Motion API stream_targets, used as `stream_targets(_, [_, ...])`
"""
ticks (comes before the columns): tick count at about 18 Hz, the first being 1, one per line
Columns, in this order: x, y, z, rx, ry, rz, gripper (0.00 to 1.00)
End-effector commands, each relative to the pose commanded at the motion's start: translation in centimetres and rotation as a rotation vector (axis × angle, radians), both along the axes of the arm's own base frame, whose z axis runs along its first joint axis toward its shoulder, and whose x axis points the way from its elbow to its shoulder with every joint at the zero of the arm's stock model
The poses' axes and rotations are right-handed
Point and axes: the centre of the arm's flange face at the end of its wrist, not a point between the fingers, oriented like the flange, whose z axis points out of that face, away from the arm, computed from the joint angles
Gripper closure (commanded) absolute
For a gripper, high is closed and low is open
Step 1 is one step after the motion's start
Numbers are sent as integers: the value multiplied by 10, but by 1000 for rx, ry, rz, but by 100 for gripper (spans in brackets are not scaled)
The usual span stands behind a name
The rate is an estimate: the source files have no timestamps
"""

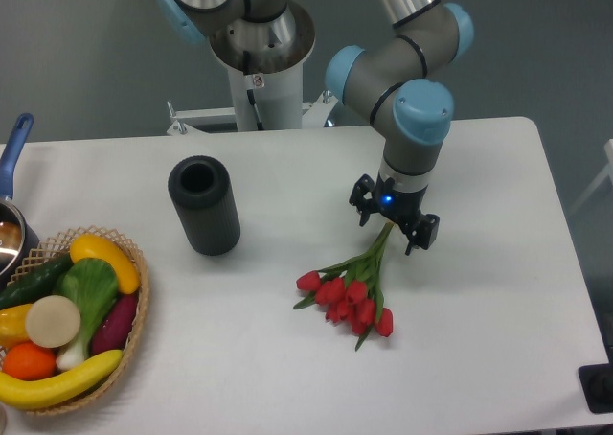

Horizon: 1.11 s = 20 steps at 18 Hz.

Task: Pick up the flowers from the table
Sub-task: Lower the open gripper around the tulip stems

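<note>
The flowers (352, 291), a small bunch of red tulips with green leaves and thin green stems, lie on the white table (287, 358) right of centre, buds toward the front, stems pointing back and right. My gripper (394, 227) is open and hangs just above the stem ends, one finger on each side of them. It holds nothing.
A black cylinder (204, 205) stands upright on the left-centre of the table. A wicker basket (134, 339) of toy fruit and vegetables sits at the front left. A pot with a blue handle (13, 152) is at the left edge. The robot base (259, 71) stands behind the table.
</note>
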Motion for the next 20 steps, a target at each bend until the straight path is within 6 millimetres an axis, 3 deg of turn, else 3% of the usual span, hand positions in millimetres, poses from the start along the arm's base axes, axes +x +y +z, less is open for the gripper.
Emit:
stream_targets(12, [1,14,-26,-80,8,16,0])
stream_targets(13, [0,11,-26,-108,25,16,7])
stream_targets(15, [2,13,-27,-124,34,9,35])
stream_targets(16, [2,14,-27,-126,35,12,52])
stream_targets(17, [2,14,-27,-128,37,12,81])
stream_targets(18, [3,13,-27,-129,35,12,97])
stream_targets(20, [2,14,-26,-127,38,12,100])
